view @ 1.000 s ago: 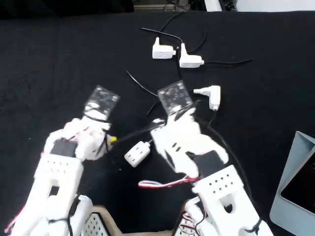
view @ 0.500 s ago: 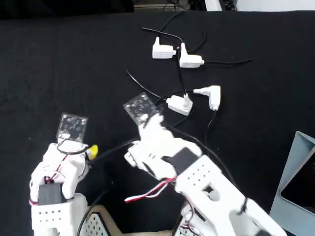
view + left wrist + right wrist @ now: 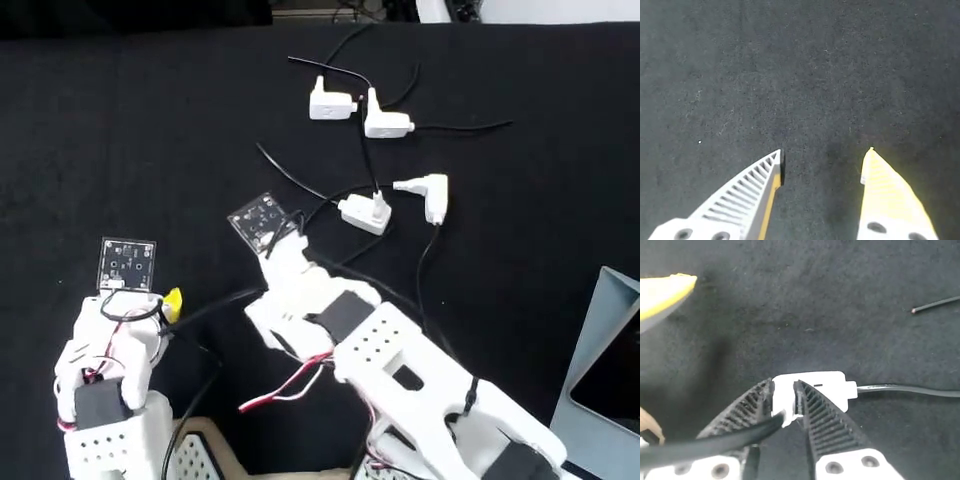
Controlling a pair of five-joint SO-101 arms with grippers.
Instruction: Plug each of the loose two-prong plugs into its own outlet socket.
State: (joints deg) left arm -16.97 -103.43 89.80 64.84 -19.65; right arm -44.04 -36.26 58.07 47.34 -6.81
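White plugs sit in their sockets on the black counter (image 3: 120,120), just past my right arm. My right fingers (image 3: 820,420) pinch the white plug at its socket (image 3: 815,387), I think to push it in. My left fingers (image 3: 885,195) hang wide open over bare counter. I can read no writing.

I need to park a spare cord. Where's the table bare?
Bare: the far-left cloth beyond the left gripper, and the strip between the angled plug and grey box. Crowded: centre, around the cords and the right gripper clamping a plug at its socket.
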